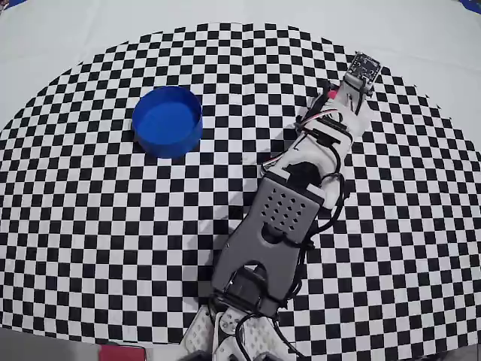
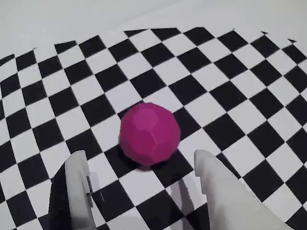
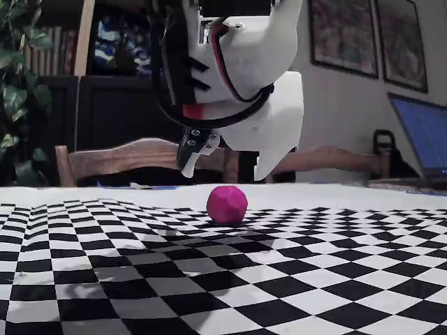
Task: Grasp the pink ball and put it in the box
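Observation:
The pink ball is a faceted magenta sphere resting on the checkered cloth, just ahead of my two white fingertips in the wrist view. My gripper is open, with one finger left of the ball and the other right of it. In the fixed view the gripper hangs a little above the ball without touching it. The box, a round blue tub, stands far to the left in the overhead view. There the arm reaches up and right, and the ball is hidden under it.
A black-and-white checkered cloth covers the table, with plain white surface beyond it near the ball. Behind the table stand wooden chairs, a laptop at the right and a plant at the left.

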